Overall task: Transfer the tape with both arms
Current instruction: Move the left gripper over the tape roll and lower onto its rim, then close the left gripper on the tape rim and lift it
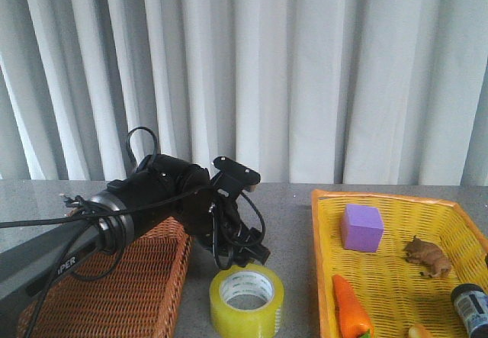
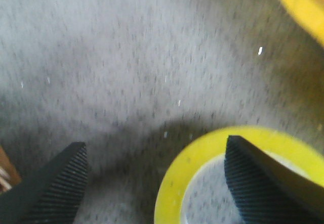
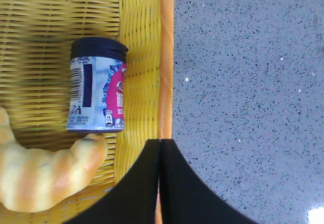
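The tape (image 1: pixel 246 300), a wide yellow roll with a white printed core, lies flat on the grey table between two baskets. My left gripper (image 1: pixel 250 255) hangs just above it, pointing down. In the left wrist view this gripper (image 2: pixel 154 143) is open. One finger (image 2: pixel 263 183) is over the hole of the tape (image 2: pixel 174 183) and the other finger (image 2: pixel 50 188) is outside the roll, over bare table. My right gripper (image 3: pixel 160 142) is shut with nothing in it, above the yellow basket's orange rim (image 3: pixel 166 57). The right arm does not show in the front view.
A brown wicker basket (image 1: pixel 137 292) sits under the left arm. The yellow basket (image 1: pixel 322 262) on the right holds a purple cube (image 1: pixel 361 227), a toy dog (image 1: pixel 427 255), a carrot (image 1: pixel 349 307), a dark-lidded jar (image 3: pixel 96 90) and a croissant (image 3: pixel 40 178). White curtains hang behind.
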